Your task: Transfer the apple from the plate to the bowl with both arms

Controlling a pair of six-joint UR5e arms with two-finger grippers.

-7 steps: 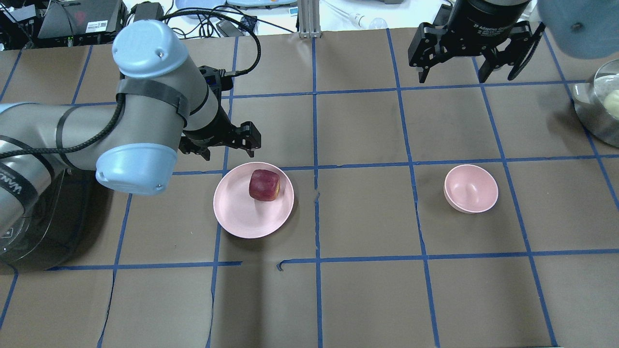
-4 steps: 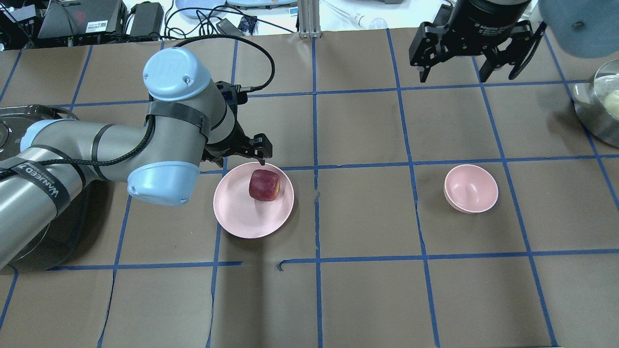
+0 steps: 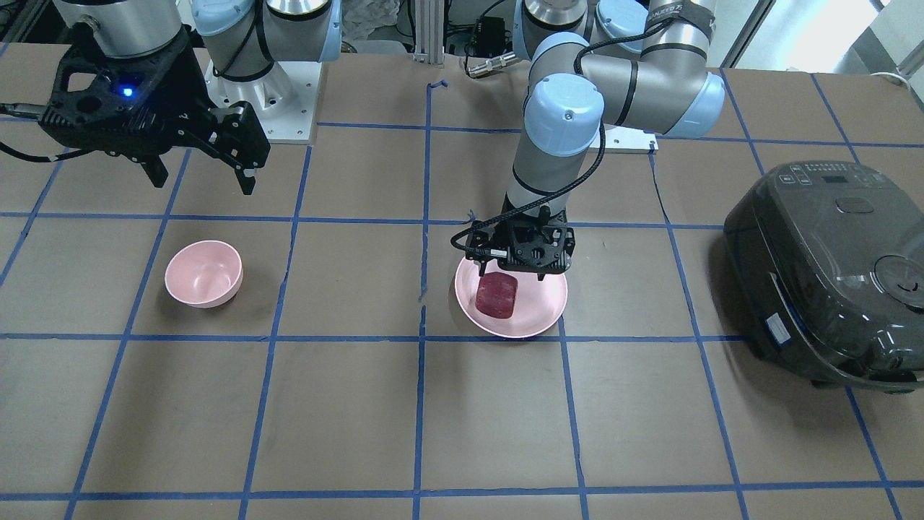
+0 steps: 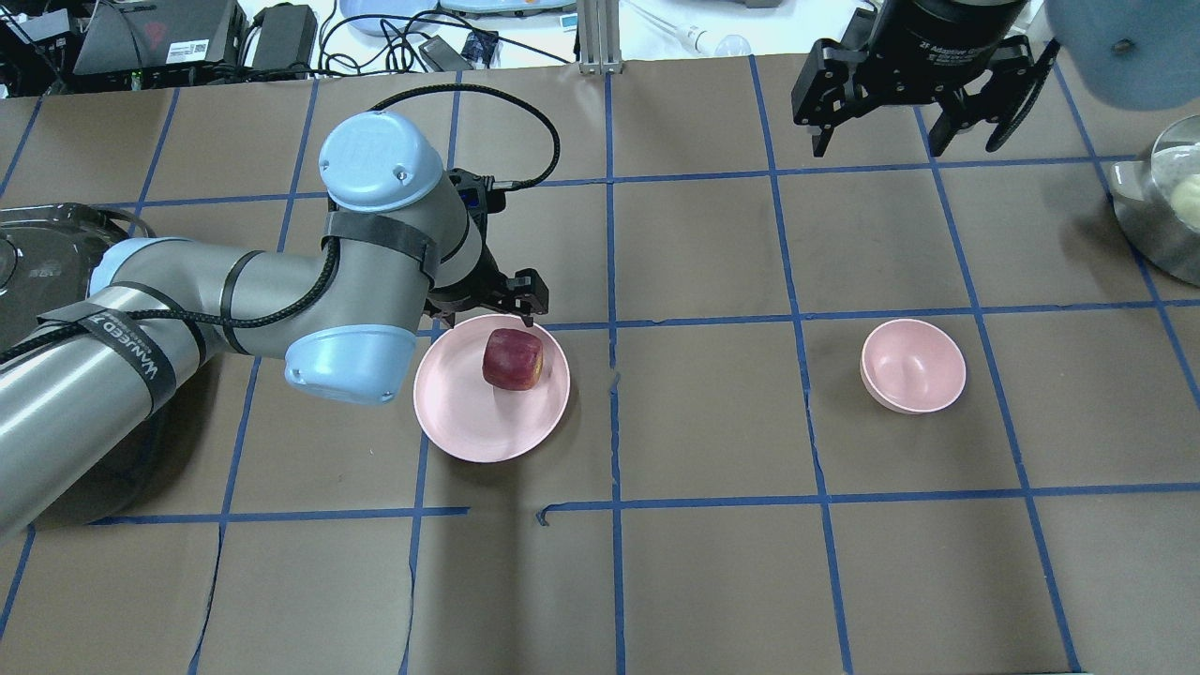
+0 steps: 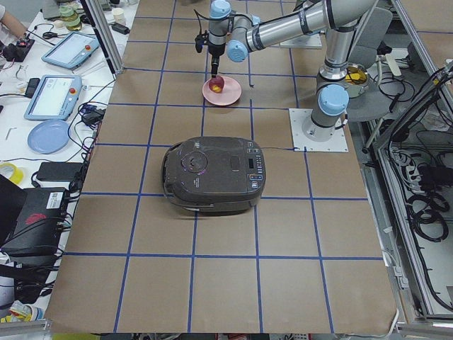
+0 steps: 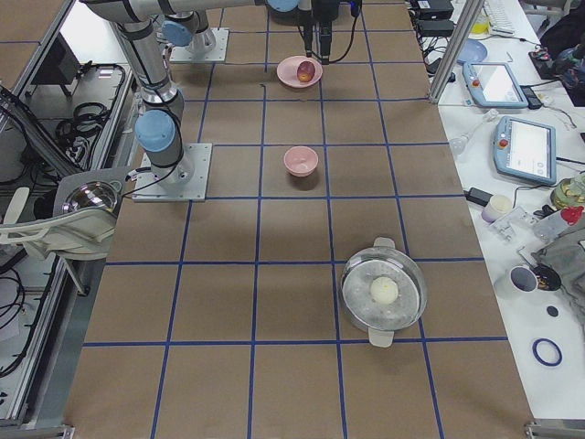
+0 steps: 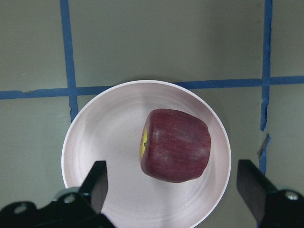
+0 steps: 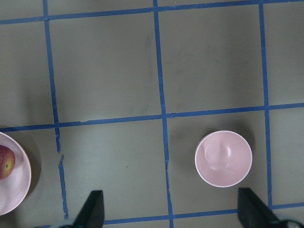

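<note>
The dark red apple (image 4: 512, 359) lies on the far right part of the wide pink plate (image 4: 464, 422). My left gripper (image 4: 492, 314) is open and hovers over the plate's far rim, just above the apple (image 3: 497, 297). In the left wrist view the apple (image 7: 175, 145) sits on the plate (image 7: 104, 142) between the two open fingertips (image 7: 97, 185). The small pink bowl (image 4: 914, 366) stands empty to the right. My right gripper (image 4: 900, 141) is open and empty, high over the table beyond the bowl (image 8: 223, 158).
A dark rice cooker (image 3: 830, 267) stands at the table's left end, under my left arm. A steel pot (image 4: 1162, 206) holding a pale ball stands at the right edge. Blue tape lines grid the brown table.
My left arm has come down and shifted slightly, bringing its open gripper lower over the plate's far rim by the apple. The right gripper has barely moved.
</note>
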